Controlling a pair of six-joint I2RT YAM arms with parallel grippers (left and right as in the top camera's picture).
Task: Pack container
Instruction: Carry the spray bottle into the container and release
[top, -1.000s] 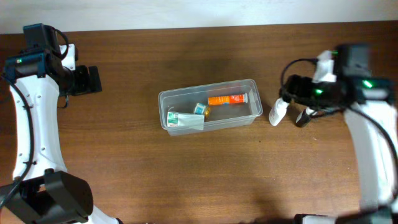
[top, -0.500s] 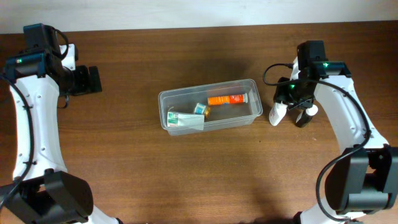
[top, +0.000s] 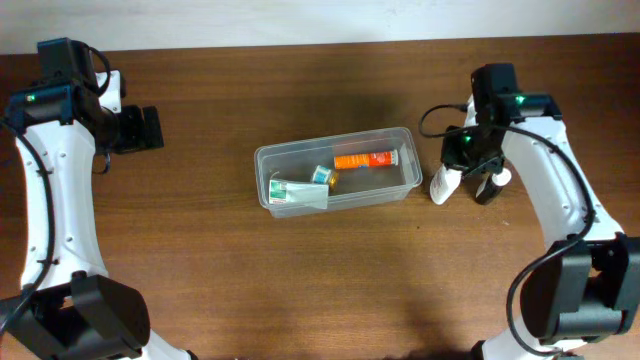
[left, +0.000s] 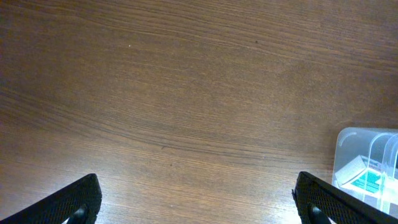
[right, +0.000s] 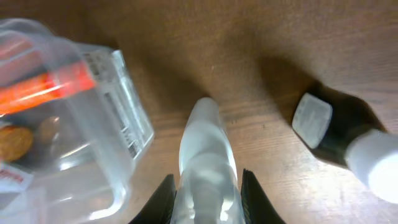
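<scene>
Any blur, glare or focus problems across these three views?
Overhead: sharp, evenly lit, container contents readable, soft shadows only. Left wrist: in focus, bright glare patch on the table at lower left. Right wrist: soft overall, white bottle close to the lens and blurred, heavy shadow round the dark bottle.

Soft light, faint shadows, blurred right-wrist close-up
</scene>
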